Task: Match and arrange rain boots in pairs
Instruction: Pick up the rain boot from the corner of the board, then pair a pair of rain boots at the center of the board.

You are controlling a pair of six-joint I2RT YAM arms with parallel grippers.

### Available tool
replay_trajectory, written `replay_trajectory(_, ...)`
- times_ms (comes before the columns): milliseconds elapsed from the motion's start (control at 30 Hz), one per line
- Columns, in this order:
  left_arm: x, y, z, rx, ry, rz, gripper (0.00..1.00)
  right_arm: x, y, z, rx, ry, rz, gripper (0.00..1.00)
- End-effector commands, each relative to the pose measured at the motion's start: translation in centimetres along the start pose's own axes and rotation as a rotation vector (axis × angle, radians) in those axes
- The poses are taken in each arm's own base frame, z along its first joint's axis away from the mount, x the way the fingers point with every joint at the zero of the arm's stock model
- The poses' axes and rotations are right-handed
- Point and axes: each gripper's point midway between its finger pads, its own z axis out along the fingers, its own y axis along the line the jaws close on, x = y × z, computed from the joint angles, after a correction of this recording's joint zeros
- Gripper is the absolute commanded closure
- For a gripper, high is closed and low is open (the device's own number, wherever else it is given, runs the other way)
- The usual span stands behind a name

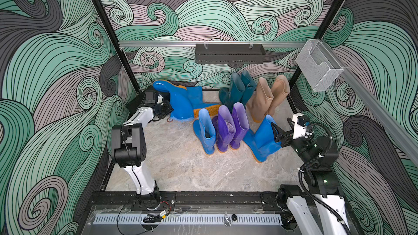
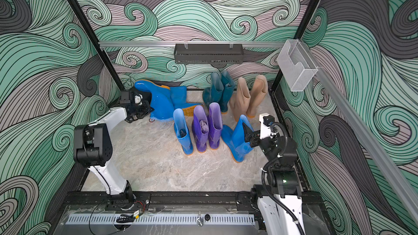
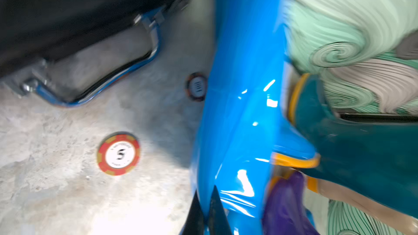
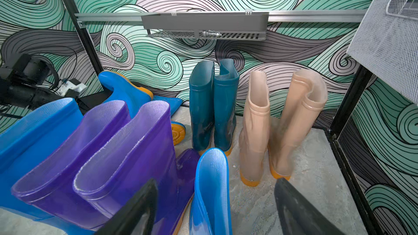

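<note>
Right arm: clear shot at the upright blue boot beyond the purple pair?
Probably not directly: the nearer blue boot and the purple pair stand between the open right gripper and that far blue boot. Over the tops might work.

Both top views give me the whole surface [image 1: 181, 168] from high overhead at the front. Left wrist camera sits close against a blue boot [image 3: 244, 87]; right wrist looks low toward the teal boots [image 4: 201, 105].

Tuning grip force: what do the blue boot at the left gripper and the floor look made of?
Blue boot: probably glossy rubber or PVC, given sharp white highlights. Floor: matte, stone-like, mottled grey-beige veining; real stone or print, cannot tell.
</note>
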Motion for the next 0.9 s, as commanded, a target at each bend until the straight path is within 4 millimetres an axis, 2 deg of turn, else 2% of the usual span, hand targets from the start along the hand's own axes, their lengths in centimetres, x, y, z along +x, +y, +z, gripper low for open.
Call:
replay_trajectory(0, -3.0, -4.8, -5.0, 0.074, -0.099, 0.107, 1.00, -2.8, 1.2, -0.7, -0.058, -0.059, -0.062, 0.19)
replay_trajectory(133, -4.7, -6.8, -8.2, 0.083, -0.173, 0.121, 1.00, -6.4, 2.7, -1.8, -0.127, -0.156, -0.121, 0.19)
replay_trajectory(300, -5.8, -8.6, -11.4, 0.102, -0.203, 0.088, 1.00, -8.5, 4.7, -1.8, -0.254, -0.171, -0.125, 0.20)
replay_trajectory(467, -5.6, -9.9, -14.5, 0.116, -0.205, 0.062, 1.00, -7.9, 7.0, -0.4, -0.369, -0.119, -0.137, 0.20)
replay_trajectory(567, -5.1, -10.3, -16.2, 0.120, -0.223, 0.063, 1.00, -6.8, 9.1, 1.3, -0.414, -0.042, -0.214, 0.20)
replay_trajectory(633, -4.5, -10.6, -17.1, 0.138, -0.225, 0.056, 1.00, -5.7, 11.3, 2.8, -0.470, 0.029, -0.291, 0.20)
replay_trajectory(700, -3.9, -10.7, -17.0, 0.152, -0.202, 0.037, 1.00, -5.5, 13.3, 4.0, -0.504, 0.054, -0.351, 0.19)
replay_trajectory(733, -3.6, -11.6, -18.5, 0.178, -0.221, 0.044, 1.00, -5.5, 14.5, 4.8, -0.535, 0.058, -0.377, 0.18)
replay_trajectory(867, -3.1, -12.4, -19.8, 0.213, -0.237, 0.031, 1.00, -6.5, 18.9, 7.9, -0.625, 0.018, -0.422, 0.13)
